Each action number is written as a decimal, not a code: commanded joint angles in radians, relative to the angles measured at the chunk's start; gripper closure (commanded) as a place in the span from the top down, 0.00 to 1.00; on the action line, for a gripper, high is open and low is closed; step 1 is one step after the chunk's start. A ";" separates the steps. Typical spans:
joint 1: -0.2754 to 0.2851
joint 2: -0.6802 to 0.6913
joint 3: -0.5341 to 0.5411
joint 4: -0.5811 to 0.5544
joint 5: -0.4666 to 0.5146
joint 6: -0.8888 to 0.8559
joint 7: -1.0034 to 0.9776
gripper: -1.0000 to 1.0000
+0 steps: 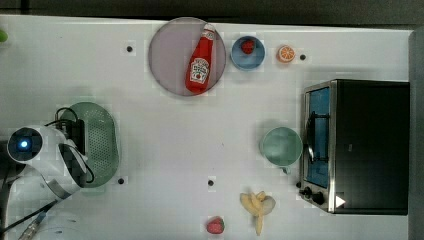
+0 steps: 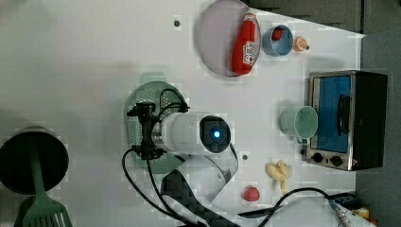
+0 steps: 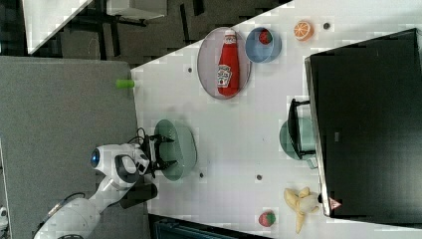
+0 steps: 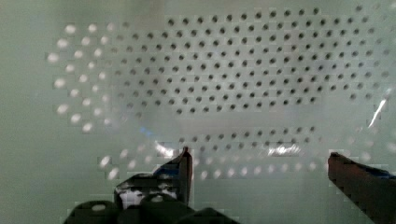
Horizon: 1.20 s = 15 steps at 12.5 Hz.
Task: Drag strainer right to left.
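The strainer, a pale mint-green oval colander with a grid of small holes, lies near the top view's left edge. My gripper hangs over the strainer's side nearest that edge, and the white wrist covers part of its rim. In the left view the gripper reaches down into the strainer. In the wrist view the strainer's perforated floor is very close, and my gripper stands open with its two dark fingers wide apart and nothing between them. The right view shows the gripper over the strainer in the same way.
A greyish-pink plate with a ketchup bottle lies at the top view's top. Beside it are a blue bowl and an orange half. A green mug stands next to the toaster oven. A banana and a strawberry lie low.
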 commanded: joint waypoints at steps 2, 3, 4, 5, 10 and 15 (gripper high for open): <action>-0.038 -0.208 -0.086 -0.009 -0.003 -0.204 -0.223 1.00; -0.041 -0.269 -0.123 -0.008 -0.003 -0.249 -0.315 1.00; -0.046 -0.331 -0.166 -0.008 -0.003 -0.294 -0.393 1.00; -0.051 -0.394 -0.214 -0.008 -0.003 -0.347 -0.459 1.00; -0.080 -0.688 -0.493 -0.007 -0.036 -0.648 -0.831 1.00; -0.103 -0.881 -0.688 -0.008 -0.262 -0.853 -1.240 1.00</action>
